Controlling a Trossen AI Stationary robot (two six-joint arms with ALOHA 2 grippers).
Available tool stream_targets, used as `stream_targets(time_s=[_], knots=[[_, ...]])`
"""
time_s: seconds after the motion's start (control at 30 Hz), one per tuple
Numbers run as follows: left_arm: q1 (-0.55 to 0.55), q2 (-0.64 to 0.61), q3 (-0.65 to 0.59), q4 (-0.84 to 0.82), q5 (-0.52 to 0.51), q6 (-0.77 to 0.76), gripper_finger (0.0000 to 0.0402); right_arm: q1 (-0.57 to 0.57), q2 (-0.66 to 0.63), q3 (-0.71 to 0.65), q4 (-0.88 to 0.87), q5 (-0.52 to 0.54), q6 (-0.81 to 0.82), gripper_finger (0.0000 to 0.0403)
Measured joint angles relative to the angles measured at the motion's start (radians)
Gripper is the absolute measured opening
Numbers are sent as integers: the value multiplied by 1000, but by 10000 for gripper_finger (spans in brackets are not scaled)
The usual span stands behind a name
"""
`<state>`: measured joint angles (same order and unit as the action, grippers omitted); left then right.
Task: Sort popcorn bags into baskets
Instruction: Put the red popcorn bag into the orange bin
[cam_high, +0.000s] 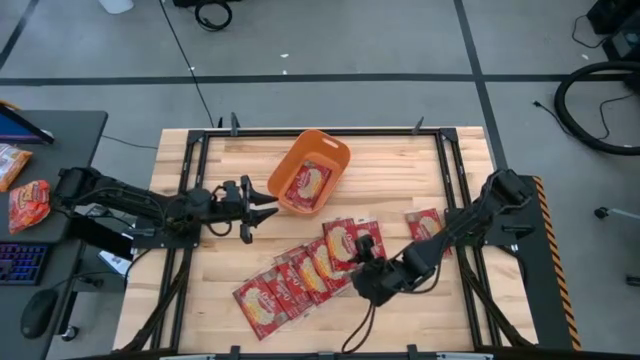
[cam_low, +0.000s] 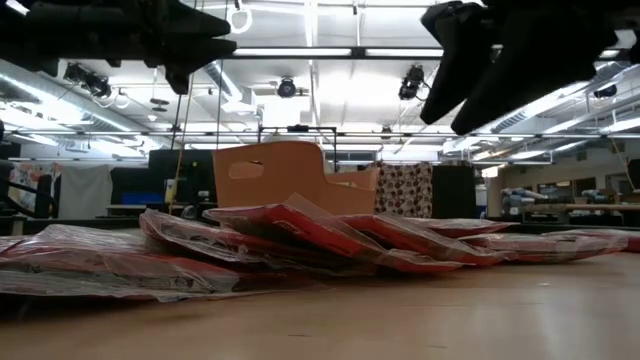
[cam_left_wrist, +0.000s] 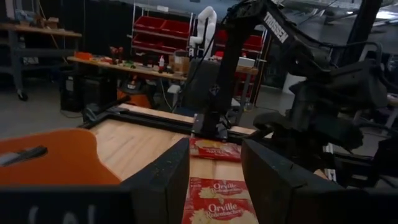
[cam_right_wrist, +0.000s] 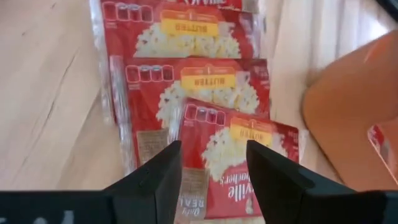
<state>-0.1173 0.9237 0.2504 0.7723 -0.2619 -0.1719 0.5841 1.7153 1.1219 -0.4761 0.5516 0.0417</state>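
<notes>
The right hand (cam_high: 362, 252) hovers with fingers apart and empty above the right end of the row of popcorn bags (cam_high: 300, 275) fanned across the surface (cam_high: 400, 160); to pick well it should drop straight onto the top bag's edge (cam_right_wrist: 239, 155) and pinch that one alone, since the bags overlap and a neighbour could lift too. The left hand (cam_high: 262, 207), released and holding nothing, sits just left of the orange basket (cam_high: 325, 150), which already has one bag (cam_high: 308, 184) inside.
</notes>
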Motion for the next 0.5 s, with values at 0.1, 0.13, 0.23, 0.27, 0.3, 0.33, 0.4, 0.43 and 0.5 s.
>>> stream_targets(time_s=[0.1,0.13,0.23,0.27,0.3,0.33,0.4,0.43,0.5], knots=[[0,0,0,-11,0,-24,151,21,23,-18,50,31,2,200],[0,0,0,-11,0,-27,151,24,38,-19,53,31,1,204],[0,0,0,-9,0,-27,151,22,90,-13,71,33,-17,218],[0,0,0,-6,0,-27,151,21,107,-13,79,41,-30,222],[0,0,0,-5,0,-27,151,21,122,-13,84,56,-43,225],[0,0,0,-7,0,-27,151,20,136,-13,91,71,-53,228],[0,0,0,-7,0,-27,151,21,158,-13,102,105,-75,231],[0,0,0,-7,0,-27,151,21,169,-12,108,118,-81,232],[0,0,0,-7,0,-27,151,21,192,-12,109,130,-91,233]])
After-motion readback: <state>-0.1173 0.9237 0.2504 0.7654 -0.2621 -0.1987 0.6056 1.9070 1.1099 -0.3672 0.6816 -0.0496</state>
